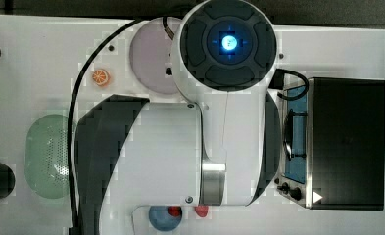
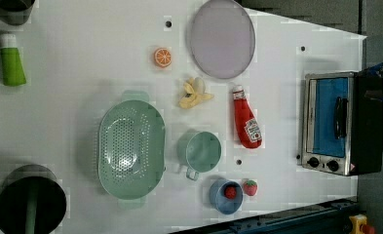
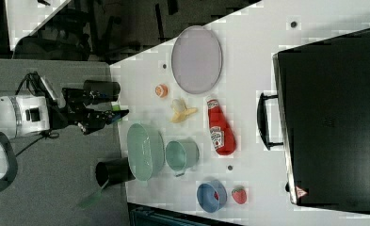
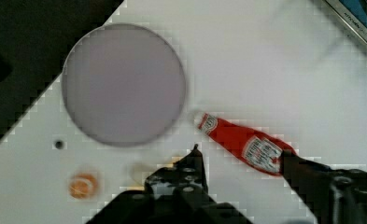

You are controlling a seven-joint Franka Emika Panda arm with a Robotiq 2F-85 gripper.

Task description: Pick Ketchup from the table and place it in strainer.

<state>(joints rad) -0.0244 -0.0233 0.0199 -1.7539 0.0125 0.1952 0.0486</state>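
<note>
The ketchup is a slim red bottle with a white cap, lying on its side on the white table between the cup and the toaster oven; it is the same ketchup in the right view. The pale mint-green strainer sits empty at the left view's centre-left, well apart from the bottle. My gripper hangs high off the table. In the wrist view the gripper stands open, its dark fingertips framing the ketchup far beyond them, with nothing held.
A grey-lilac plate, an orange slice, a peeled banana, a teal cup, a blue bowl and a strawberry ring the bottle. A toaster oven stands at the left view's right. The arm covers the top view's middle.
</note>
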